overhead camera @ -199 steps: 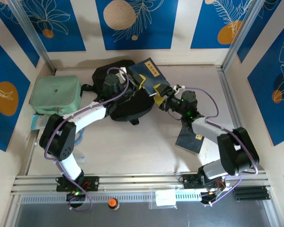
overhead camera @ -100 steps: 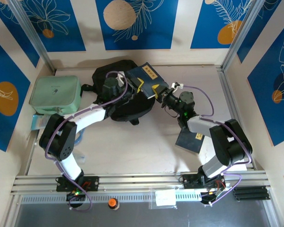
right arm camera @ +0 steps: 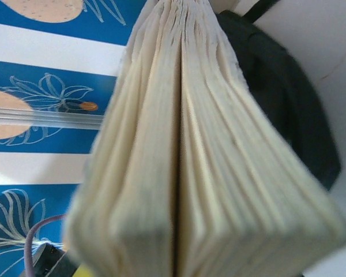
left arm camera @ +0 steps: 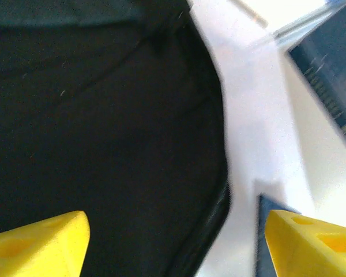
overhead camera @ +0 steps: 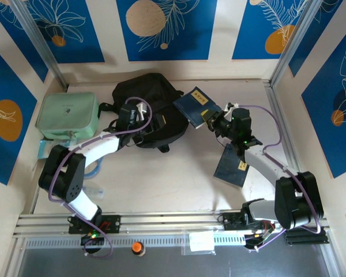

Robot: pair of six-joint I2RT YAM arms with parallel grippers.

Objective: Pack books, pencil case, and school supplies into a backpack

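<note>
The book that is held up is dark blue and has a small yellowish label on its cover, but the writing on it is too small to read. A second book, also dark blue, lies flat on the table. It has a tiny yellow label that cannot be read either. The right gripper is pinched tight on the near corner of the first book and holds it just beside the right edge of the black backpack. In the right wrist view the cream page edges fan out close to the camera. The right arm goes from its base up and to the left, bent at the elbow, and passes over part of the second book. The left arm reaches far out across the table, and the left gripper hangs over the middle of the backpack. Its yellow fingers stand wide apart with nothing between them, and black cloth lies below. A mint-green soft case sits to the left of the backpack.
</note>
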